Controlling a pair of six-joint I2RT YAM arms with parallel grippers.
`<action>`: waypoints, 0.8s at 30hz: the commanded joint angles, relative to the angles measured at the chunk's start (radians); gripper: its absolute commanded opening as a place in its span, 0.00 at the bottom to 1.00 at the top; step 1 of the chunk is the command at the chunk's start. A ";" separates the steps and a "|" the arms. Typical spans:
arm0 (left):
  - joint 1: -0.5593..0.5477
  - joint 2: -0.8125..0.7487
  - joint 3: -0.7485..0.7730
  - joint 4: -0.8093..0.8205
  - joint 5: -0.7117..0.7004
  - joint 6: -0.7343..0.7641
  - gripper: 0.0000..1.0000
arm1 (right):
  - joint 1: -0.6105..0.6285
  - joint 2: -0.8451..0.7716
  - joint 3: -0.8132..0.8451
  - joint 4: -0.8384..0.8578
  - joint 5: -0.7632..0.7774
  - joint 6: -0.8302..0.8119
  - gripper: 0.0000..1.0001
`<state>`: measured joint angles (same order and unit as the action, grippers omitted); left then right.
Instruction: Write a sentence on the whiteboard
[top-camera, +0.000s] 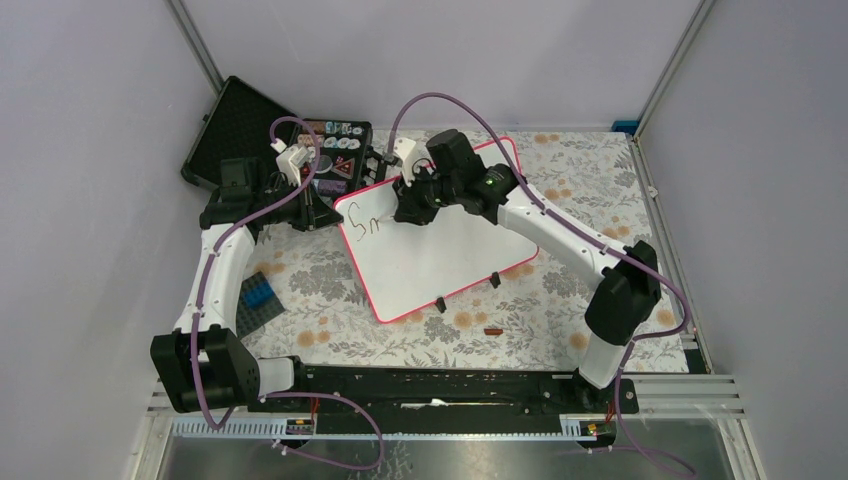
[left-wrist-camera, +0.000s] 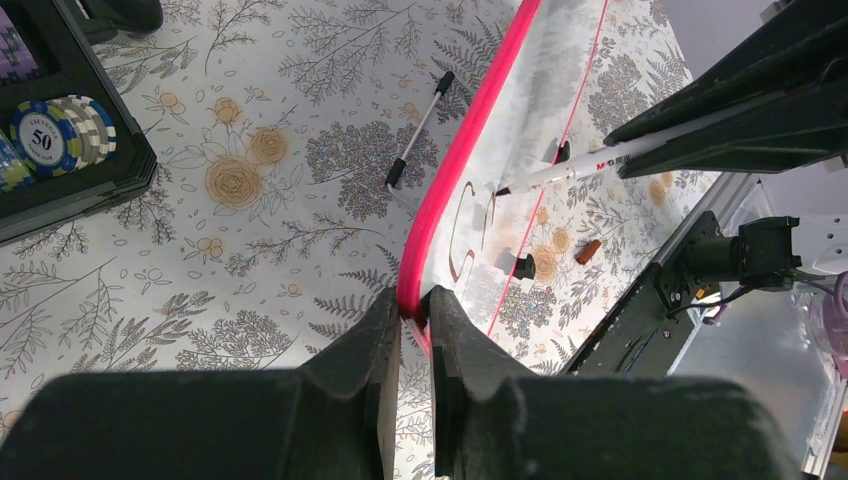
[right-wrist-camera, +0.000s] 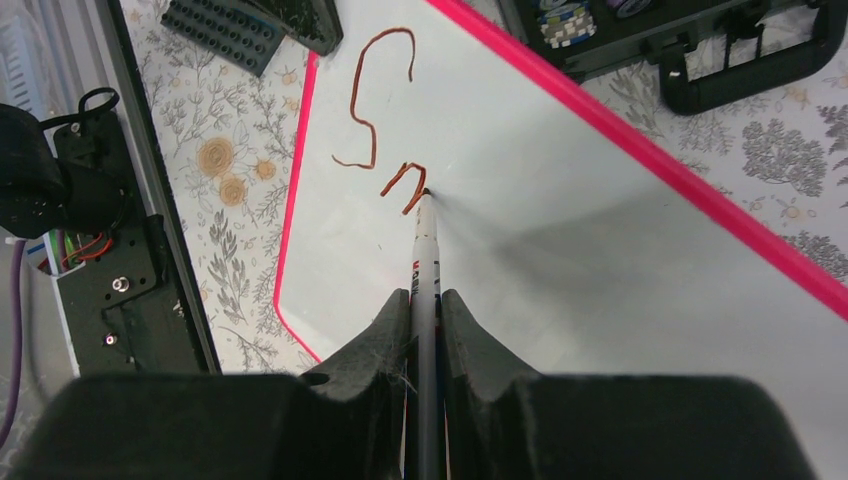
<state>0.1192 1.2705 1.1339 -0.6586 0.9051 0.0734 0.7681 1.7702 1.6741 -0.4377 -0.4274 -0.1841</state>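
The whiteboard (top-camera: 450, 255) was tilted up near the middle of the floral tablecloth (top-camera: 560, 300), turned askew, its two black clip feet on the near edge and its far left corner just beside an open black case (top-camera: 235, 125) holding poker chips (left-wrist-camera: 55, 130). The left gripper (left-wrist-camera: 412, 300) was clamped on the board's pink rim at the left side, one finger on either face of the edge. The right gripper (right-wrist-camera: 427, 298) was closed around a white marker (right-wrist-camera: 427, 245), whose tip touched the board's surface. Of the sentence (right-wrist-camera: 372, 145), only a reddish-brown "S" and the first strokes of the next letter stood near the upper left corner, with the marker tip at the end of the last stroke. A black studded plate (top-camera: 262, 295) lay on the cloth left of the board, and a small brown object (top-camera: 492, 330) lay in front of the board.
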 joint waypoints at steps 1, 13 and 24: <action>0.003 -0.034 0.000 0.060 -0.010 0.029 0.00 | -0.016 0.020 0.062 0.008 0.039 -0.010 0.00; 0.004 -0.035 -0.001 0.060 -0.015 0.029 0.00 | -0.035 -0.002 0.033 0.007 0.059 -0.022 0.00; 0.004 -0.032 0.001 0.060 -0.016 0.028 0.00 | -0.053 -0.031 -0.011 0.008 0.054 -0.036 0.00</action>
<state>0.1192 1.2705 1.1339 -0.6559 0.9020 0.0734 0.7391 1.7679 1.6836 -0.4366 -0.4236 -0.1883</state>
